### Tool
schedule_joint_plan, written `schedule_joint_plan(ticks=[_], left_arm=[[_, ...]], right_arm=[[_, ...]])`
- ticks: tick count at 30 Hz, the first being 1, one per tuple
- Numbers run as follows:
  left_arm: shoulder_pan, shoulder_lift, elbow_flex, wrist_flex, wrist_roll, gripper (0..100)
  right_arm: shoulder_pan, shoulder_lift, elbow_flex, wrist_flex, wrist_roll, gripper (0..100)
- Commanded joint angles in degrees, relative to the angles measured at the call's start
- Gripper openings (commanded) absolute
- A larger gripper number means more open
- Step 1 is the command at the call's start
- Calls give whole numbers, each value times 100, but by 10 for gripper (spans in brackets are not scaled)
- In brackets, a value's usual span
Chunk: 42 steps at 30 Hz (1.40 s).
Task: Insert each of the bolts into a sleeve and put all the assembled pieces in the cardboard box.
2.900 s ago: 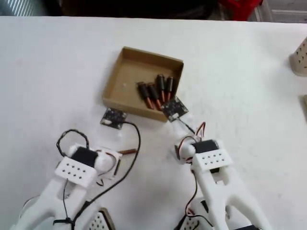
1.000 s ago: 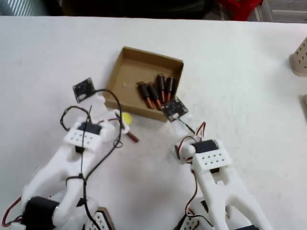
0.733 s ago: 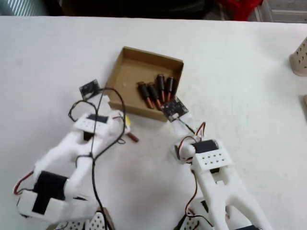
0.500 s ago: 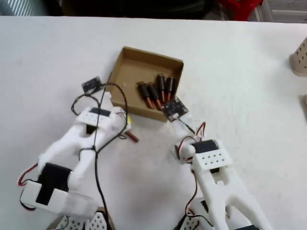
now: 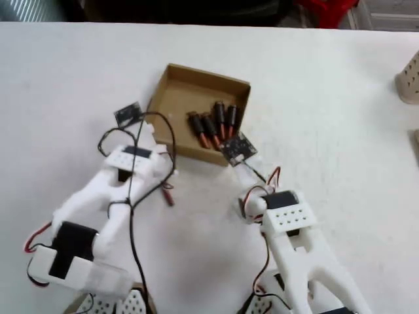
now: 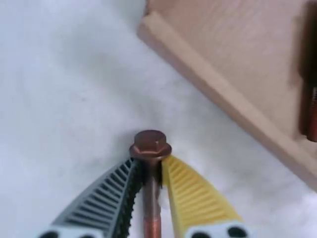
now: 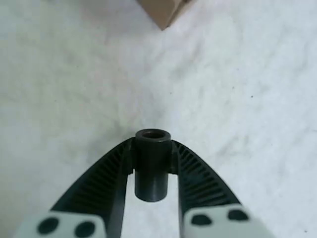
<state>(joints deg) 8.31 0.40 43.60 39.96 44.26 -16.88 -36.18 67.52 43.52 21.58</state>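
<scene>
The left gripper [image 6: 151, 166] is clamped on a copper bolt [image 6: 150, 147], shank along the fingers, hex head past the tips, just beside the cardboard box [image 6: 224, 115] wall. The right gripper [image 7: 152, 145] grips a black sleeve [image 7: 151, 174] with its bore along the fingers too. The 2 parts sit apart — sleeve to the bolt's right — so their axes must line up. 4 assembled pieces [image 5: 213, 123] lie boxed. No legible writing.

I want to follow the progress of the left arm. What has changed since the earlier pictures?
The left gripper, shut on the bolt, moved forward, up to the near wall of the box, and the bolt turned a little. The right gripper with its sleeve, the box and the four pieces in it stayed in place.
</scene>
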Motion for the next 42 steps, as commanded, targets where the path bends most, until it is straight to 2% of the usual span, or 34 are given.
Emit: schedule_joint_plan(ticks=[1, 3, 5, 8, 10, 17, 21, 25, 28, 38, 42], left_arm=[[-251, -31, -193, -141, -501, 24], [-295, -145, -167, -141, -642, 24], [-303, -400, -79, -79, -844, 24], [-338, -884, 176, -35, -1459, 24], [-356, -1147, 360, -62, -1749, 24], [-523, -1499, 686, -193, -2031, 24], [-963, -1508, 826, -686, -1996, 24], [-1367, -1516, 818, -844, -1996, 24], [-1508, -1534, 818, -844, -1996, 24], [-1604, -1543, 809, -844, -2022, 24], [-1604, -1543, 800, -844, -2022, 24]], right_arm=[[-110, -163, -62, -57, -62, 17], [-286, -163, -62, -40, -158, 17], [-488, -163, -62, -40, -607, 17], [-602, -163, -62, -40, -1284, 17], [-611, -163, -62, -75, -1459, 17], [-734, -171, -62, -884, -1521, 17], [-1156, -171, -62, -1244, -1521, 17], [-1560, -171, -53, -1771, -1521, 17], [-1666, -171, 176, -2554, -1521, 17], [-1745, -171, 1556, -6149, -1521, 16], [-1974, -127, 1679, -6826, -1521, 16]])
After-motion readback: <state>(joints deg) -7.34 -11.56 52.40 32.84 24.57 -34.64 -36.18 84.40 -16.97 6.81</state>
